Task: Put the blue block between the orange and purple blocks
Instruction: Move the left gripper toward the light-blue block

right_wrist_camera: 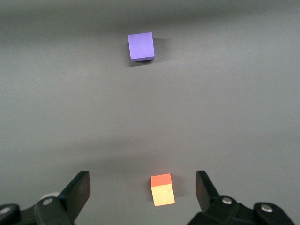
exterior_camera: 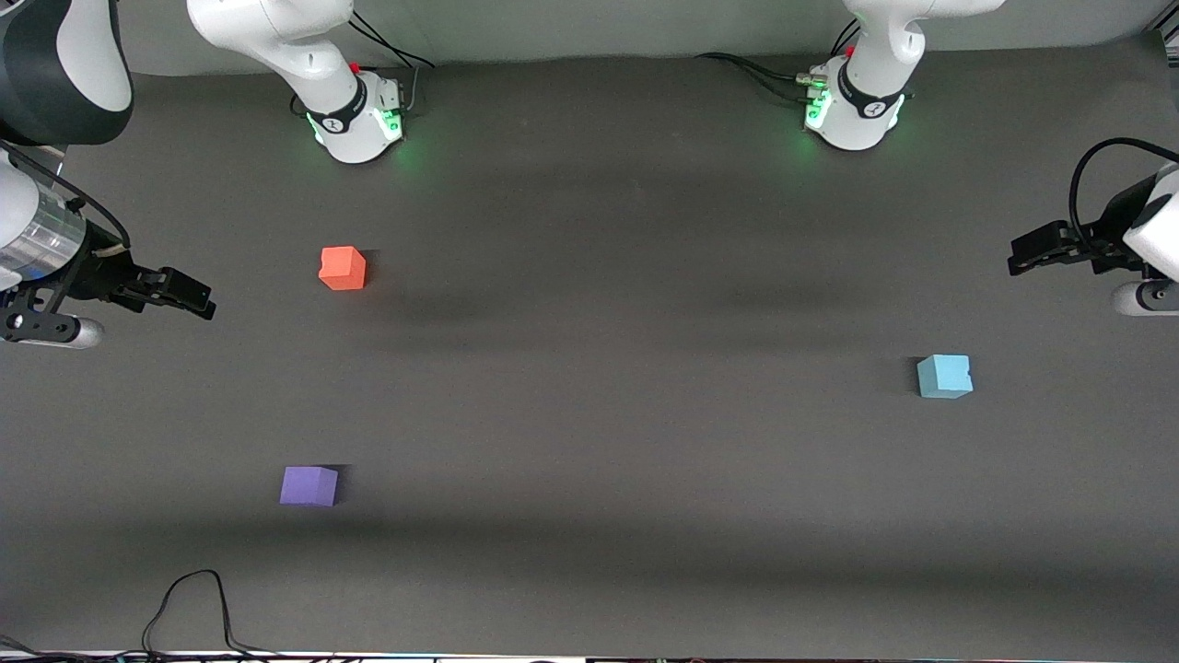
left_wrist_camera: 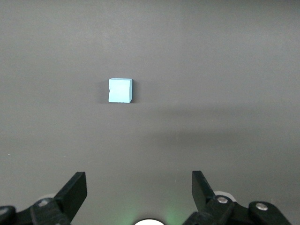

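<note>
The light blue block [exterior_camera: 944, 376] sits on the dark table toward the left arm's end, and it also shows in the left wrist view [left_wrist_camera: 120, 90]. The orange block [exterior_camera: 343, 268] and the purple block [exterior_camera: 309, 485] sit toward the right arm's end, with the purple one nearer the front camera. Both show in the right wrist view, purple [right_wrist_camera: 141, 46] and orange [right_wrist_camera: 162, 189]. My left gripper [exterior_camera: 1016, 259] [left_wrist_camera: 139, 185] is open and empty, over the table's edge at its own end. My right gripper [exterior_camera: 195, 302] [right_wrist_camera: 142, 185] is open and empty, over the table beside the orange block.
The two arm bases [exterior_camera: 359, 120] [exterior_camera: 857, 110] stand along the table's back edge with cables beside them. A black cable [exterior_camera: 189, 599] loops onto the table's front edge near the purple block. Bare table [exterior_camera: 626, 368] lies between the blue block and the other two.
</note>
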### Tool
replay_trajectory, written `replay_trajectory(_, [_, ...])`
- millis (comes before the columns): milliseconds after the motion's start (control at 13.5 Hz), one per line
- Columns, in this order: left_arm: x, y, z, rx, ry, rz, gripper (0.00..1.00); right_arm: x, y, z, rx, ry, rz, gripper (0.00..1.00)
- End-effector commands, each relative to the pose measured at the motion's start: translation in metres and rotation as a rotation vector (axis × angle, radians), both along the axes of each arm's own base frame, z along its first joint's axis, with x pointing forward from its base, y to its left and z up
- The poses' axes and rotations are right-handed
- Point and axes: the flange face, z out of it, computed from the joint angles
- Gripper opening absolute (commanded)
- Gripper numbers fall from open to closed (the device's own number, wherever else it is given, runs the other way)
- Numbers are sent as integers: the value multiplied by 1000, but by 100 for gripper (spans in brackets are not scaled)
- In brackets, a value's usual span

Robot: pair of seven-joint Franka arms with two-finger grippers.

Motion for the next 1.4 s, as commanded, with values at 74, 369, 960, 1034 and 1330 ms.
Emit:
replay_trajectory(74, [-2,-1,6,-8,3,-2,100,3,-1,2,0,-9,14,100])
replay_trajectory(369, [-2,1,7,-6,3,-4,100,3,-2,2,6,-7,12,100])
replay_trajectory(960, [-23,84,-3,20,21,-157,100,3,-2,2,6,-7,12,100])
replay_trajectory(1034, [-30,84,-9,48,21,-162,100,3,-2,2,6,-7,12,100])
replay_trajectory(1330, [-34,79,-28,56,-7,-126,100,3,-2,2,6,-7,12,100])
